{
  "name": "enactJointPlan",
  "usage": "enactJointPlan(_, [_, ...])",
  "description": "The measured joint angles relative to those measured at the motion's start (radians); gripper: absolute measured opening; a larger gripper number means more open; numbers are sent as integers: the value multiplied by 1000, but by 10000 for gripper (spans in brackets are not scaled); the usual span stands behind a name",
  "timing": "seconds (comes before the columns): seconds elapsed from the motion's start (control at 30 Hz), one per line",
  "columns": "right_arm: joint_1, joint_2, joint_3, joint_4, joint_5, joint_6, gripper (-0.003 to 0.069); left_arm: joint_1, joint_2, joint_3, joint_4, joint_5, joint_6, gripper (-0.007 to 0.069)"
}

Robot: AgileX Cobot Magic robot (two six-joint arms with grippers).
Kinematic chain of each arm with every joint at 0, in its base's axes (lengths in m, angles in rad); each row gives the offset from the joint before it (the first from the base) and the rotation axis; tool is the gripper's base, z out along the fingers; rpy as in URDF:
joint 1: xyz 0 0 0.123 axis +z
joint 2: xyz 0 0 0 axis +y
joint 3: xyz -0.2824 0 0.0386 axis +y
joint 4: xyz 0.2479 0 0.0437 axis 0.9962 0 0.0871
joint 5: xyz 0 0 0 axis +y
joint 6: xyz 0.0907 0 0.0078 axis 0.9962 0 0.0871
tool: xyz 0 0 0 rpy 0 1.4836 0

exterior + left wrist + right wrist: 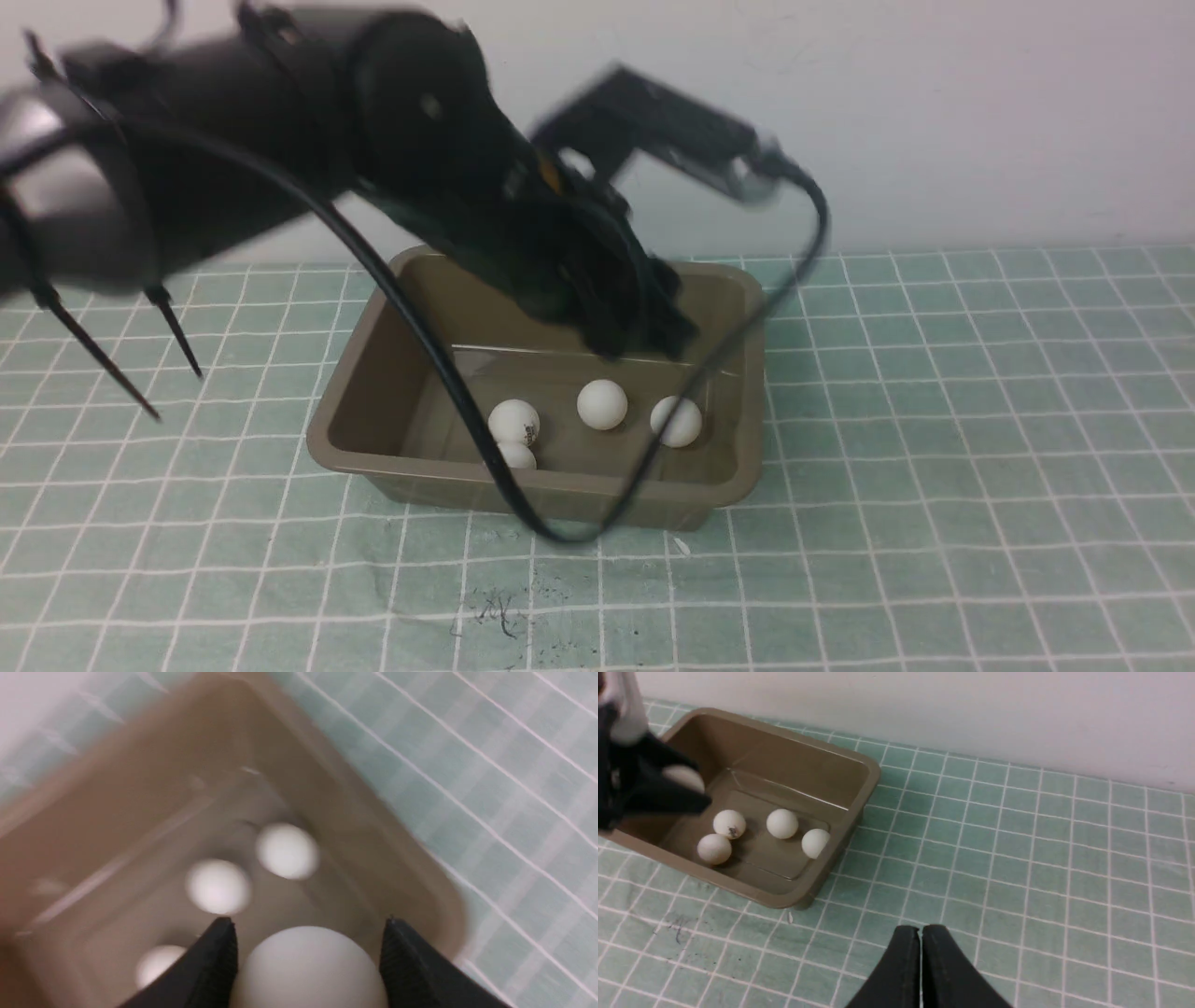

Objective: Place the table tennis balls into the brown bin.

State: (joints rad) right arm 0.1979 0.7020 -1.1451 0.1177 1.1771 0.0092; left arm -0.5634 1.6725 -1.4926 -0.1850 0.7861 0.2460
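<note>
The brown bin (pixel 369 373) stands on the mat's middle, with several white table tennis balls on its floor. One ball (pixel 513 420) carries a small dark logo, another (pixel 602 404) lies mid-floor, and a third (pixel 677 421) rests near the right wall. My left gripper (pixel 644 341) hangs over the bin's far side, shut on one more table tennis ball (pixel 308 966) between its black fingers (pixel 219 956). That held ball (pixel 684 777) also shows in the right wrist view, above the bin (pixel 808 770). My right gripper (pixel 920 928) is shut and empty over the mat, right of the bin.
A green mat with a white grid (pixel 934 467) covers the table up to a white wall (pixel 934 112) behind. The left arm's black cable (pixel 560 534) loops down across the bin's front rim. A dark scribble (pixel 495 611) marks the mat near the front.
</note>
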Motion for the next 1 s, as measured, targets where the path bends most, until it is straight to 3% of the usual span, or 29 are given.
enactJointPlan(0.17, [0,-303,261,27,-217,1,-4,108,74,-13,14,-48,-58,360])
enactJointPlan(0.3, [0,-483,381,27,-353,1,-4,148,133,-13,16,-51,-99,459])
enactJointPlan(0.33, [0,-557,432,27,-404,2,-4,159,149,-13,17,-51,-119,540])
enactJointPlan(0.37, [0,-598,457,26,-430,2,-4,162,151,-13,17,-51,-124,572])
enactJointPlan(0.5, [0,-704,521,17,-509,2,-4,165,146,-47,17,-16,-132,591])
enactJointPlan(0.6, [0,-721,533,15,-537,2,-4,165,119,-106,28,89,-133,488])
enactJointPlan(0.67, [0,-721,534,15,-541,2,-4,165,72,-145,72,176,-138,351])
enactJointPlan(0.73, [0,-721,535,15,-544,2,-4,165,3,-159,131,247,-163,166])
enactJointPlan(0.8, [0,-721,535,15,-546,2,-4,165,-51,-159,166,278,-185,69])
enactJointPlan(1.0, [0,-721,535,15,-547,1,-4,165,-325,-24,221,267,-240,-5])
